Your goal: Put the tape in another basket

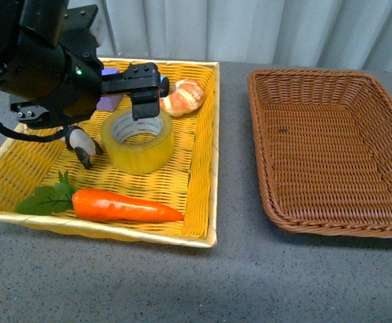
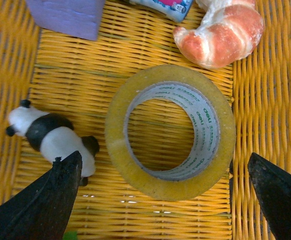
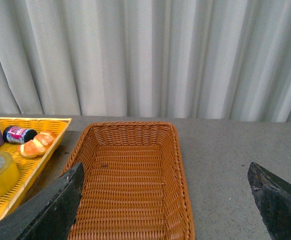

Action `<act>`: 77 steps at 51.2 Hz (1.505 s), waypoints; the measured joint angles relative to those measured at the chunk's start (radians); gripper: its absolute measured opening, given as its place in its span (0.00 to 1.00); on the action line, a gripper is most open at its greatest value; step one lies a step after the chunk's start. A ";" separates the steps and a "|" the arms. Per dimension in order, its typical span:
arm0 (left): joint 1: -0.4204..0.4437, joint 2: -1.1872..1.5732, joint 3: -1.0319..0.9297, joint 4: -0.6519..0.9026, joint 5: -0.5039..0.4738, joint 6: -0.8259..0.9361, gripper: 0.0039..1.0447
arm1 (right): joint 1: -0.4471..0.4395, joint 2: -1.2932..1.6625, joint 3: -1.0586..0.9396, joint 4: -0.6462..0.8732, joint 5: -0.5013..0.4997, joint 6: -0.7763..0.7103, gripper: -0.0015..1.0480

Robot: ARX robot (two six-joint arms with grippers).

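Note:
The tape, a wide yellowish roll with a white printed core, lies flat in the yellow tray. My left gripper is open, low over the roll, with one finger on each side of it. In the left wrist view the tape sits between the fingertips of the left gripper, not gripped. The dark brown wicker basket stands empty to the right. My right gripper is open and empty in front of the basket, and is out of the front view.
Sharing the yellow tray are a toy panda right beside one left finger, a croissant, a carrot, a purple block and a small bottle. Grey tabletop separates the two baskets. A curtain hangs behind.

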State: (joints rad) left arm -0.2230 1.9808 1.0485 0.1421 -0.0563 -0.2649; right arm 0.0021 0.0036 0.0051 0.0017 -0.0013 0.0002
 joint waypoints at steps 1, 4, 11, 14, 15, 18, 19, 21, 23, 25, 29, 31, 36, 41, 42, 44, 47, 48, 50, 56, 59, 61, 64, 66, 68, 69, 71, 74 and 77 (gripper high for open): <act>0.000 0.010 0.008 -0.001 0.001 0.003 0.94 | 0.000 0.000 0.000 0.000 0.000 0.000 0.91; -0.001 0.047 0.043 -0.014 0.012 0.030 0.94 | 0.000 0.000 0.000 0.000 0.000 0.000 0.91; 0.013 0.114 0.117 -0.034 0.052 0.121 0.94 | 0.000 0.000 0.000 0.000 0.000 0.000 0.91; 0.026 0.132 0.143 -0.042 0.066 0.154 0.94 | 0.000 0.000 0.000 0.000 0.000 0.000 0.91; 0.031 0.135 0.150 -0.048 0.066 0.161 0.94 | 0.000 0.000 0.000 0.000 0.000 0.000 0.91; 0.043 0.143 0.165 -0.057 0.073 0.170 0.94 | 0.000 0.000 0.000 0.000 0.000 0.000 0.91; 0.047 0.146 0.170 -0.059 0.077 0.175 0.94 | 0.000 0.000 0.000 0.000 0.000 0.000 0.91; 0.055 0.150 0.178 -0.064 0.080 0.182 0.94 | 0.000 0.000 0.000 0.000 0.000 0.000 0.91; 0.062 0.155 0.187 -0.066 0.089 0.190 0.94 | 0.000 0.000 0.000 0.000 0.000 0.000 0.91; 0.069 0.161 0.196 -0.074 0.095 0.204 0.94 | 0.000 0.000 0.000 0.000 0.000 0.000 0.91; 0.079 0.175 0.208 -0.084 0.110 0.220 0.94 | 0.000 0.000 0.000 0.000 0.000 0.000 0.91; 0.084 0.186 0.213 -0.088 0.118 0.232 0.94 | 0.000 0.000 0.000 0.000 0.000 0.000 0.91; 0.087 0.206 0.218 -0.105 0.132 0.265 0.94 | 0.000 0.000 0.000 0.000 0.000 0.000 0.91; 0.089 0.222 0.227 -0.112 0.135 0.282 0.94 | 0.000 0.000 0.000 0.000 0.000 0.000 0.91; 0.089 0.225 0.231 -0.114 0.135 0.283 0.94 | 0.000 0.000 0.000 0.000 0.000 0.000 0.91; 0.090 0.230 0.236 -0.114 0.135 0.284 0.94 | 0.000 0.000 0.000 0.000 0.000 0.000 0.91; 0.092 0.235 0.242 -0.114 0.135 0.290 0.94 | 0.000 0.000 0.000 0.000 0.000 0.000 0.91; 0.093 0.236 0.245 -0.114 0.135 0.290 0.94 | 0.000 0.000 0.000 0.000 0.000 0.000 0.91; 0.095 0.238 0.249 -0.116 0.135 0.291 0.94 | 0.000 0.000 0.000 0.000 0.000 0.000 0.91; 0.098 0.244 0.259 -0.122 0.124 0.299 0.94 | 0.000 0.000 0.000 0.000 0.000 0.000 0.91; 0.099 0.246 0.262 -0.124 0.118 0.299 0.94 | 0.000 0.000 0.000 0.000 0.000 0.000 0.91; 0.099 0.249 0.264 -0.124 0.117 0.299 0.94 | 0.000 0.000 0.000 0.000 0.000 0.000 0.91; 0.099 0.250 0.264 -0.124 0.117 0.299 0.94 | 0.000 0.000 0.000 0.000 0.000 0.000 0.91; 0.100 0.251 0.264 -0.124 0.113 0.299 0.91 | 0.000 0.000 0.000 0.000 0.000 0.000 0.91; 0.100 0.251 0.265 -0.124 0.113 0.298 0.86 | 0.000 0.000 0.000 0.000 0.000 0.000 0.91; 0.100 0.251 0.265 -0.125 0.113 0.298 0.82 | 0.000 0.000 0.000 0.000 0.000 0.000 0.91; 0.101 0.251 0.266 -0.125 0.113 0.298 0.77 | 0.000 0.000 0.000 0.000 0.000 0.000 0.91; 0.101 0.251 0.268 -0.125 0.110 0.298 0.68 | 0.000 0.000 0.000 0.000 0.000 0.000 0.91; 0.101 0.251 0.270 -0.125 0.109 0.298 0.60 | 0.000 0.000 0.000 0.000 0.000 0.000 0.91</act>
State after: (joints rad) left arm -0.1223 2.2314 1.3182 0.0174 0.0525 0.0334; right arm 0.0021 0.0036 0.0051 0.0017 -0.0013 0.0002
